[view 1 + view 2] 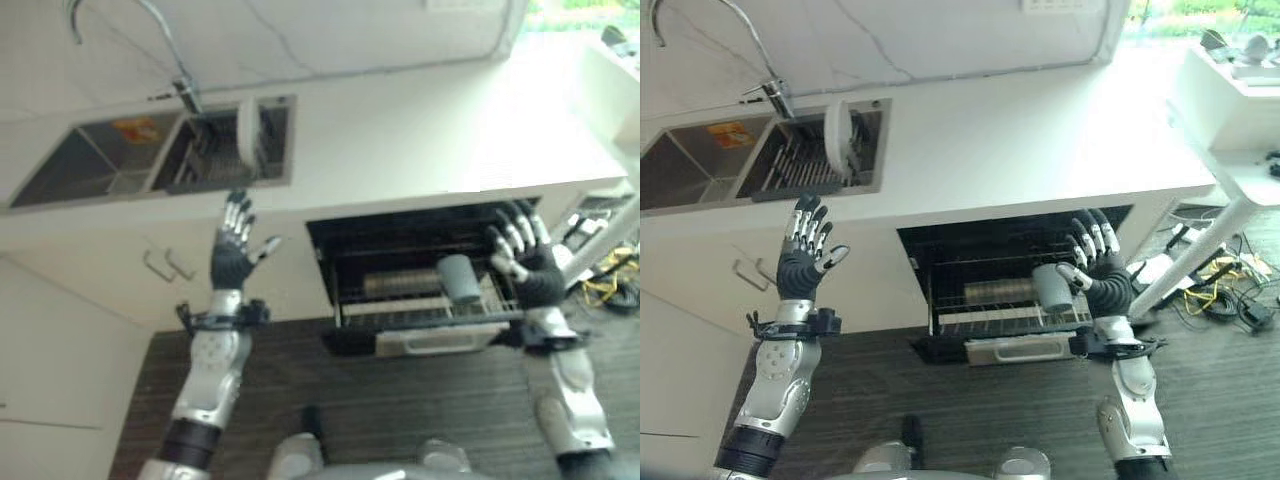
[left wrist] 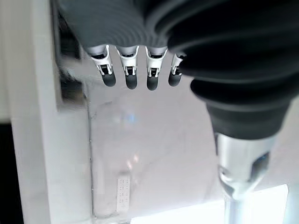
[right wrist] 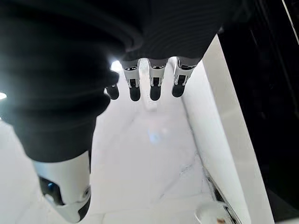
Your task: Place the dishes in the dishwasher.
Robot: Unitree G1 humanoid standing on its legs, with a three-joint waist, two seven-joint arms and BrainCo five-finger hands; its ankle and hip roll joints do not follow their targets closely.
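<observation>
Dishwasher [image 1: 1015,275] was seen open, a grey cup [image 1: 1050,286] already racked; one plate [image 1: 837,135] was left upright in the sink rack [image 1: 800,160]; left hand [image 1: 800,262] and right hand [image 1: 1102,275] were held empty, fingers spread.

Each silver-grey arm ends in a robot hand [image 1: 800,262] with dark-tipped silver fingers and ribbed black cover.
</observation>
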